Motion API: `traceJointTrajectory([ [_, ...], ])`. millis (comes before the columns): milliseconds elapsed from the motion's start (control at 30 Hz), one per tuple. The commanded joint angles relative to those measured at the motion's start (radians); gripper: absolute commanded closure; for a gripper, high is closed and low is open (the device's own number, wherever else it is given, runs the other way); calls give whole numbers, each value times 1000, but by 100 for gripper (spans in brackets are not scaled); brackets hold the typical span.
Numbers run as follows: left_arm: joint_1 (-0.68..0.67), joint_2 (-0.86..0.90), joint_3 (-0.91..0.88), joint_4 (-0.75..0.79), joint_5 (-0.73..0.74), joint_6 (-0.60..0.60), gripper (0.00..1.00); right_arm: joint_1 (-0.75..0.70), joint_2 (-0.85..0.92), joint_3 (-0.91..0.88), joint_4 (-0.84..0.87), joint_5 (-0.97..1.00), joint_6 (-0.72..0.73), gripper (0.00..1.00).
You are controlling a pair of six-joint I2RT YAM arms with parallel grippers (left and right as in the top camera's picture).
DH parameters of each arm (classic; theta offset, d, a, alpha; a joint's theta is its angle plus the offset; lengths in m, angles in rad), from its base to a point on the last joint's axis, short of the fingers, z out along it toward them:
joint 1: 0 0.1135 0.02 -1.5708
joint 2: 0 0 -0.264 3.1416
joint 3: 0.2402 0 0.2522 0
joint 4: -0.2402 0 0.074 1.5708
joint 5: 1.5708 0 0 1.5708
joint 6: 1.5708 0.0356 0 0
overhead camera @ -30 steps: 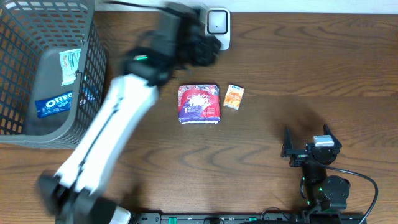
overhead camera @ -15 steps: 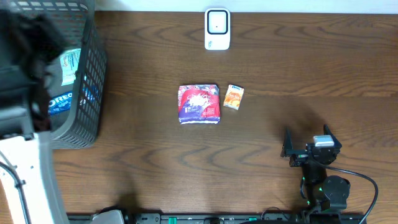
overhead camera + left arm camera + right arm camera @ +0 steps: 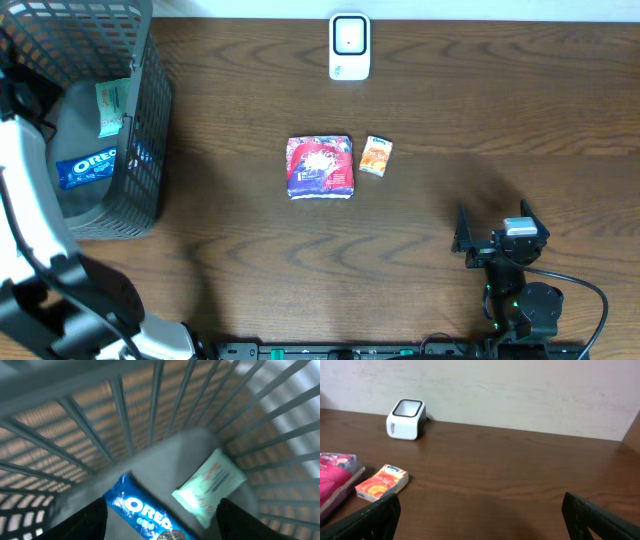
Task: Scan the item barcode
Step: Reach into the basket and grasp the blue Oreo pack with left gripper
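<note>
Oreo packet in basket
We see blue wrap, white lettering, at nine o'clock in the basket; left claw and right claw both gape, empty.

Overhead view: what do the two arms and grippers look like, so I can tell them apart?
The left arm is a long white tube with black joints; the right arm is all black, with a grey block on top, small green lights and a black cable looping off its base. The left gripper and right gripper both have plain black fingers.
</note>
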Motion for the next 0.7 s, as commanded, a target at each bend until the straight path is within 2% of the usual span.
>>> traceJointTrajectory([
  [0, 1, 52, 10, -31, -13, -101, 30, 6, 0, -1, -4, -5, -10, 1],
  [167, 1, 161, 10, -61, -12, -285, 29, 6, 0, -1, -4, -5, -10, 1],
  [467, -4, 339, 10, -129, -9, -342, 30, 6, 0, -1, -4, -5, -10, 1],
  [667, -4, 409, 10, -175, -9, -493, 29, 6, 0, -1, -4, -5, -10, 1],
])
